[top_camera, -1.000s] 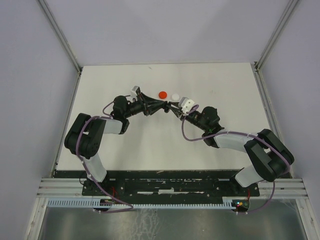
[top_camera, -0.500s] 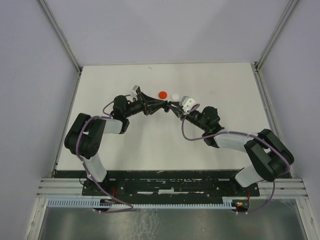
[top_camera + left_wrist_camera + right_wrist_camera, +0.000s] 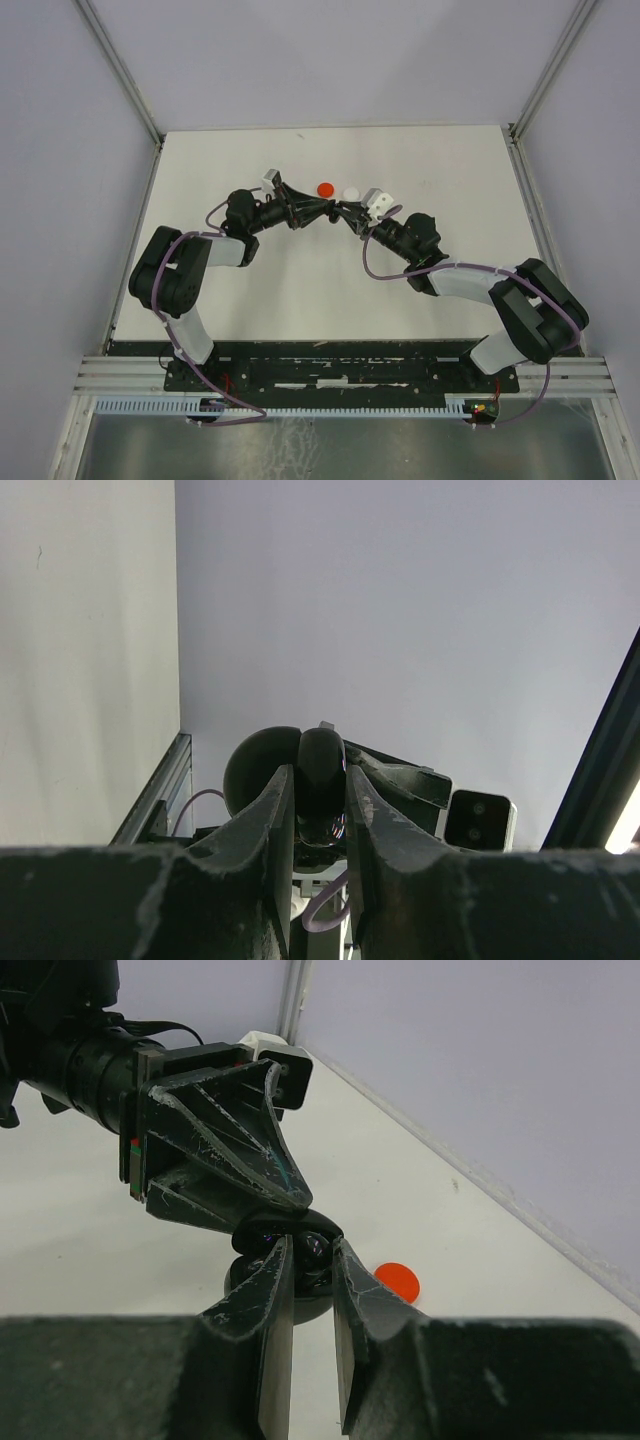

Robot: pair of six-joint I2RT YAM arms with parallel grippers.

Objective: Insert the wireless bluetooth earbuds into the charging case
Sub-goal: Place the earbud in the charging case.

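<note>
Above the middle of the table my two grippers meet tip to tip. My left gripper is shut on a glossy black charging case, which hangs open with its other half beside the jaws. My right gripper is shut on a small shiny black earbud, whose tip sits at the open mouth of the case. From above, the fingers hide the earbud but not all of the case.
A red round case and a white round case lie on the white table just beyond the grippers. Grey walls stand on three sides. A black rail runs along the near edge.
The right gripper has moved slightly. The left arm and both discs have held still.
</note>
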